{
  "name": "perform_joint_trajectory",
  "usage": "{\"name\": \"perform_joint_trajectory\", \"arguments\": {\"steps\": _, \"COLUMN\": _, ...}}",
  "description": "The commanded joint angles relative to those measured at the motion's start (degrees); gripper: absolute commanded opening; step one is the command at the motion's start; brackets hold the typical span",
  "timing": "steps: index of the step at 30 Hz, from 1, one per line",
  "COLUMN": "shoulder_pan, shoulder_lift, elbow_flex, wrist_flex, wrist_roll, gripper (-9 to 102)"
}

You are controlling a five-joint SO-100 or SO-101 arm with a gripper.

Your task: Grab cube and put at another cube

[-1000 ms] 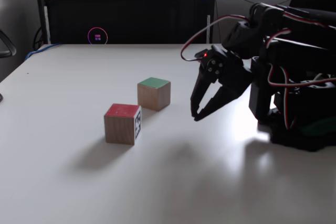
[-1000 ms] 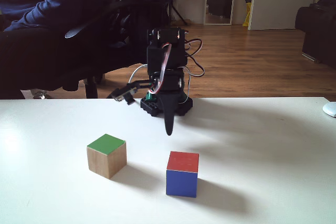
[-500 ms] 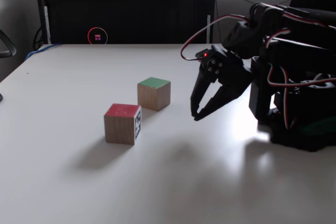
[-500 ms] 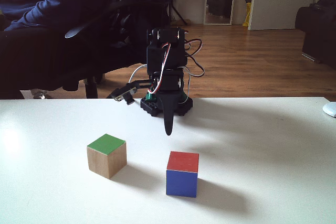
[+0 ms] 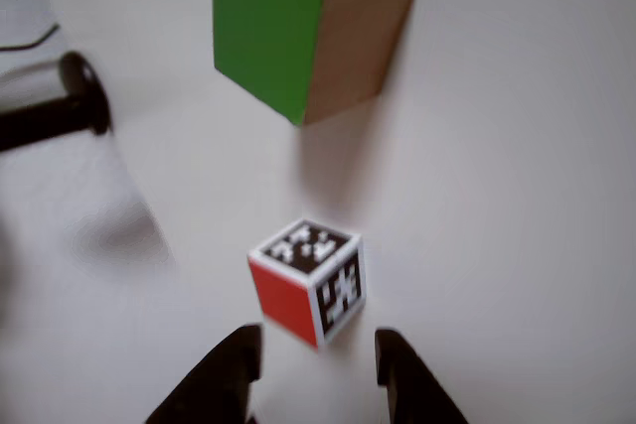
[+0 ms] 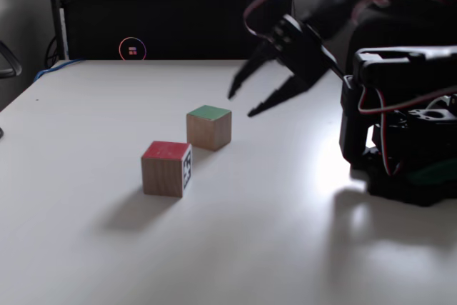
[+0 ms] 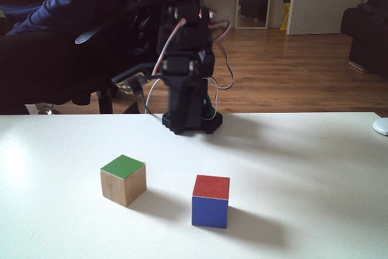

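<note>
While gripper (image 6: 240,103) gapes aloft (empty), cube (image 6: 209,127) apart, unboxed.

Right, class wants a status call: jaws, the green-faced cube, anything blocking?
Gripper open, empty, raised above table. Green-faced cube untouched, apart from marker cube. Nothing between jaws and cube.

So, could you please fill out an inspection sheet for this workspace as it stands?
Surface: white table, glare patches.
Job's things: green-faced cube and marker cube sit close together, apart, both untouched.
Clutter: white object at the table's right edge.
Grippers: gripper open, raised above the table near the green-faced cube, holding nothing.
Cables: red and white wires on the arm.
Surroundings: black cabinet; seated person; wooden floor.
</note>
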Motion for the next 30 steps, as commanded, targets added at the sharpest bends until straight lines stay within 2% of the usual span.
{"name": "perform_joint_trajectory", "arguments": {"steps": 1, "shoulder_pan": 5.10, "shoulder_lift": -14.77, "elbow_flex": -11.07, "wrist_flex": -1.93, "wrist_roll": 1.76, "gripper": 23}}
{"name": "perform_joint_trajectory", "arguments": {"steps": 11, "shoulder_pan": 12.74, "shoulder_lift": -38.32, "elbow_flex": -26.72, "wrist_flex": -1.23, "wrist_roll": 0.44, "gripper": 33}}
{"name": "perform_joint_trajectory", "arguments": {"steps": 20, "shoulder_pan": 15.03, "shoulder_lift": -43.95, "elbow_flex": -29.18, "wrist_flex": -2.37, "wrist_roll": -1.05, "gripper": 37}}
{"name": "perform_joint_trajectory", "arguments": {"steps": 30, "shoulder_pan": 14.24, "shoulder_lift": -57.74, "elbow_flex": -33.66, "wrist_flex": -4.31, "wrist_roll": -0.97, "gripper": 42}}
